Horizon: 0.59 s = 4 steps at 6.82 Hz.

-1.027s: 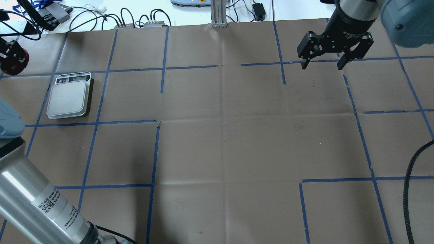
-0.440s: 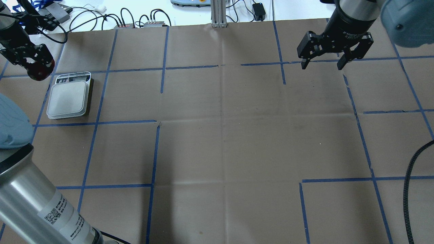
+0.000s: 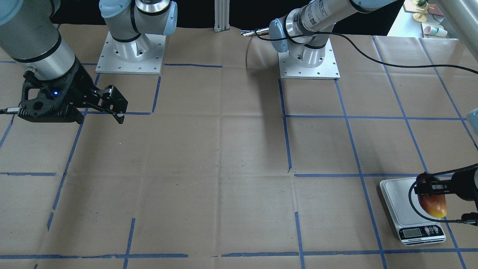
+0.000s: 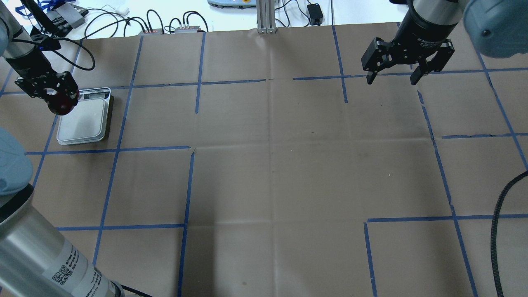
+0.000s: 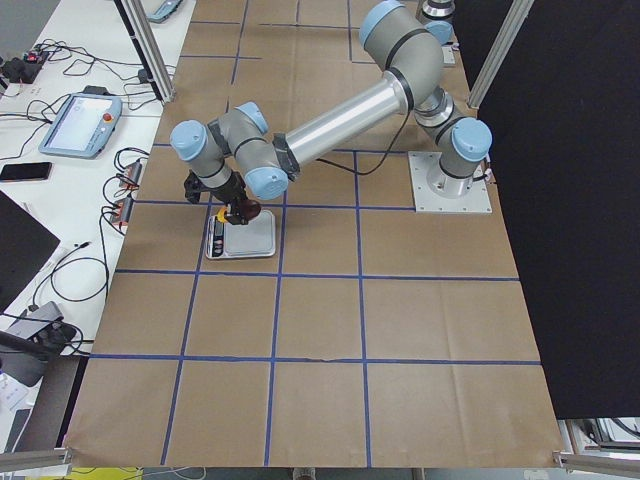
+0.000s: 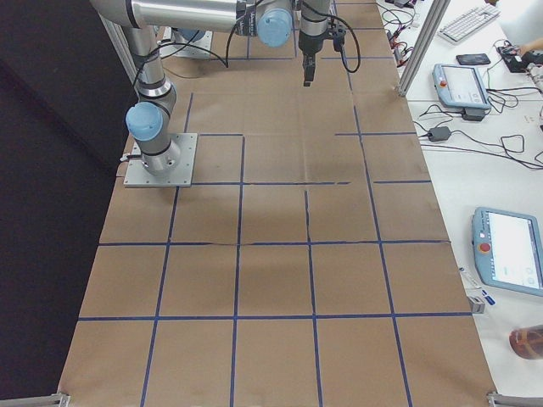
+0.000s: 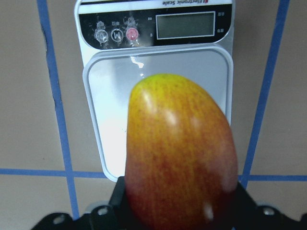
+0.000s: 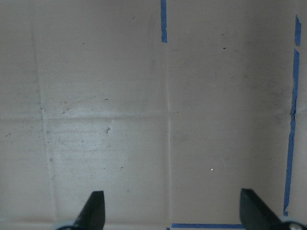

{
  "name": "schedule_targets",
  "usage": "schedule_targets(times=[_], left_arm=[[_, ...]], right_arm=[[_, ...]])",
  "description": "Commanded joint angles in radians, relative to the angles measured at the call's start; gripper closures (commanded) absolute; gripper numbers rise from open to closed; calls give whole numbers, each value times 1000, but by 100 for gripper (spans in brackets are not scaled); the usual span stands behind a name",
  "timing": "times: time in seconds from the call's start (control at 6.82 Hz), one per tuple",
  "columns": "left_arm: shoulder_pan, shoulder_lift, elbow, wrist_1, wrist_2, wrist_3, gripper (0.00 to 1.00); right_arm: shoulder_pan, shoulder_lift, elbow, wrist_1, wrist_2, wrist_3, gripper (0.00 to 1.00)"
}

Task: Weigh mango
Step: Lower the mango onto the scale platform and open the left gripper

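Left wrist-mounted view: the left claw (image 4: 59, 98) pinches the mango (image 7: 180, 158) by its dark red end, and the yellow-green tip points out ahead of the fingers. Directly beneath the claw lies the scale (image 7: 108, 91), its pale platform under the fruit; whether the two touch cannot be told. Beyond the mango's tip, farther ahead of the claw, sit the scale's buttons (image 7: 115, 34) and grey display (image 7: 185, 25). Well apart from it, across the paper-covered table (image 4: 272, 165), the right claw (image 4: 392, 79) hangs with its fingers spread wide above paper crossed by blue tape (image 8: 163, 19).
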Motion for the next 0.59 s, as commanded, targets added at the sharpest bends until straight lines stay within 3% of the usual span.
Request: schedule_targets(times=[0.0,0.44], left_arm=[[1,-15,-51,101,0,-3,79],[7,-46,-53,101,0,-5,69]], right_arm=[[0,0,0,0,0,0,0],[0,0,0,0,0,0,0]])
